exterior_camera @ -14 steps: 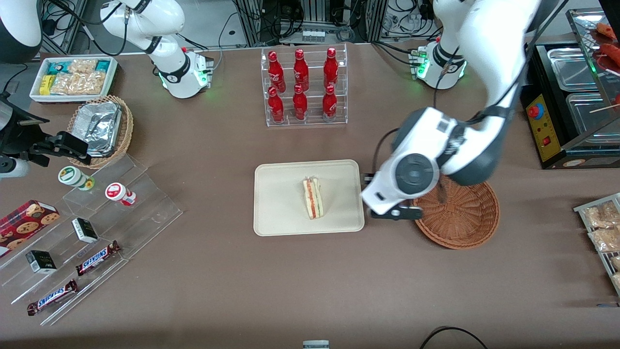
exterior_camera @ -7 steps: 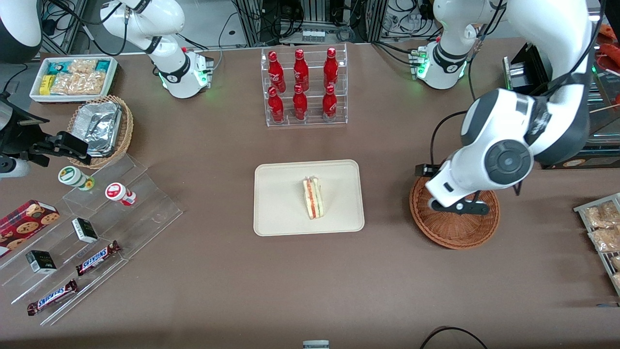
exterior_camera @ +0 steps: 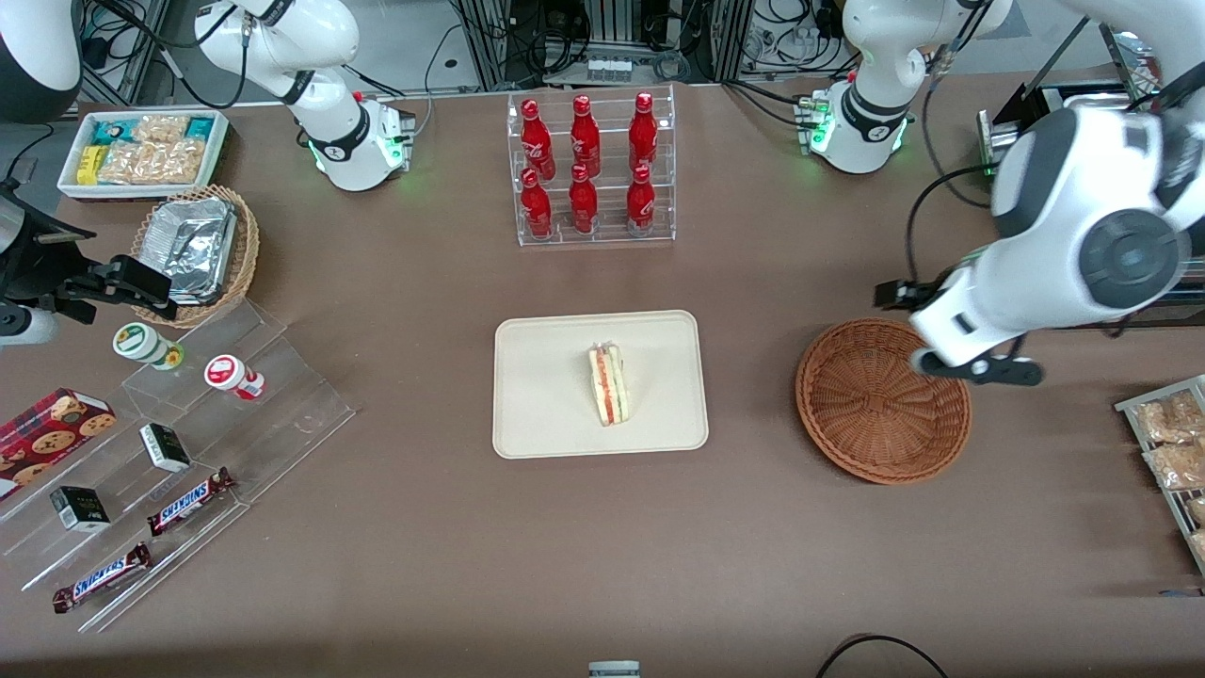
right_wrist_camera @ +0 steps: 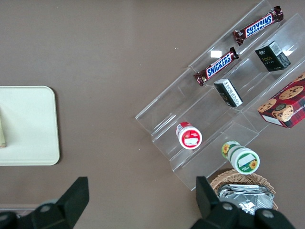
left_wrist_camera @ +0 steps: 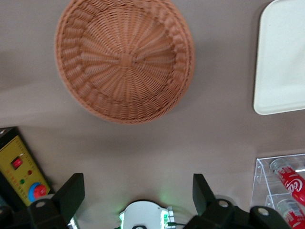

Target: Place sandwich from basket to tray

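Note:
The sandwich (exterior_camera: 610,384), a pale wedge with red and green filling, lies on the cream tray (exterior_camera: 546,377) in the middle of the table. Beside the tray, toward the working arm's end, sits the reddish-brown woven basket (exterior_camera: 875,405) with nothing in it. My gripper (exterior_camera: 979,369) hangs high over the basket's rim on the working arm's side. It is open and holds nothing. The left wrist view looks down on the empty basket (left_wrist_camera: 125,59) and a corner of the tray (left_wrist_camera: 283,57), with the open gripper (left_wrist_camera: 136,191) and its dark fingers (left_wrist_camera: 71,191) spread wide.
A clear rack of red bottles (exterior_camera: 588,169) stands farther from the front camera than the tray. A black appliance with steel pans (exterior_camera: 1083,217) and a rack of snack packets (exterior_camera: 1172,443) sit at the working arm's end. Acrylic steps with candy bars (exterior_camera: 188,499) lie toward the parked arm's end.
My arm swung from beside the tray, across the basket, toward the working arm's end of the table. The sandwich stayed on the tray and the basket stayed empty.

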Motion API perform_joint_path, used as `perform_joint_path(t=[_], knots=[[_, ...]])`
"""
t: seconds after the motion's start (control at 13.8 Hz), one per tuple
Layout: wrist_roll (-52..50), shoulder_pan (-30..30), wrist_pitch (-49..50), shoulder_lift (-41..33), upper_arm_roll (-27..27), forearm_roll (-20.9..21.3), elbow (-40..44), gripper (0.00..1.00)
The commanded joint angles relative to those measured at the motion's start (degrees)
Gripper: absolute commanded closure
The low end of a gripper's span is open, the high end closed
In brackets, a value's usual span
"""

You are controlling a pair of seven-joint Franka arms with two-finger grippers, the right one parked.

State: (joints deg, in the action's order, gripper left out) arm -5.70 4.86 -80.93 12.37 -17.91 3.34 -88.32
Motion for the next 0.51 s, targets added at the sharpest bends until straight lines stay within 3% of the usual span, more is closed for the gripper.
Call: perform_joint_path(t=[0.0,0.43], knots=[[1.7,-1.8,2.3,-4.1,4.0,-1.1,-1.2,0.0],[8.7,-5.2,6.2,-9.5,14.0,-2.2,-1.1,0.0]])
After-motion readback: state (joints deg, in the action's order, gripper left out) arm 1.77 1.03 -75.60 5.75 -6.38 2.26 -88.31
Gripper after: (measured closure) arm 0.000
